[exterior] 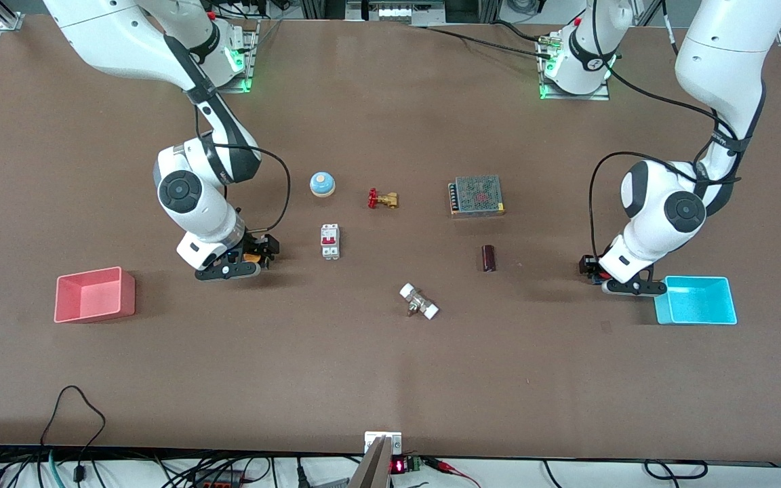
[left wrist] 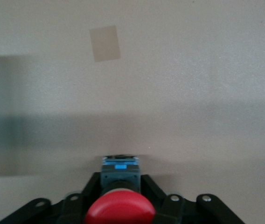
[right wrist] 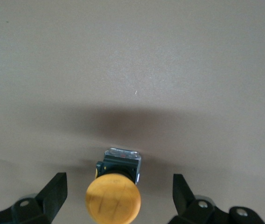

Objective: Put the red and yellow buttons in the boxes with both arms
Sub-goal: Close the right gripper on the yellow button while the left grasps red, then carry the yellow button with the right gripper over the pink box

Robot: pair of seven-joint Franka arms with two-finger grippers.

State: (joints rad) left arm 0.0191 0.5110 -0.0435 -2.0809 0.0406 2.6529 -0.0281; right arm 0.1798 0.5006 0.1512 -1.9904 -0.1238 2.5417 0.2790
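The red button (left wrist: 119, 211) sits between my left gripper's (left wrist: 120, 175) fingers, which press on both sides of its grey-blue body. In the front view this left gripper (exterior: 594, 270) is low over the table beside the cyan box (exterior: 695, 300), on that box's side toward the table's middle. The yellow button (right wrist: 113, 199) stands on the table between my right gripper's (right wrist: 120, 186) fingers, which are wide apart and clear of it. In the front view the right gripper (exterior: 255, 256) is low at the yellow button (exterior: 251, 257), with the pink-red box (exterior: 94, 295) toward the right arm's end of the table.
In the table's middle lie a blue dome bell (exterior: 323, 183), a brass valve with a red handle (exterior: 382, 199), a white breaker (exterior: 330, 241), a mesh-covered power supply (exterior: 476, 195), a dark cylinder (exterior: 489, 258) and a white fitting (exterior: 419, 301).
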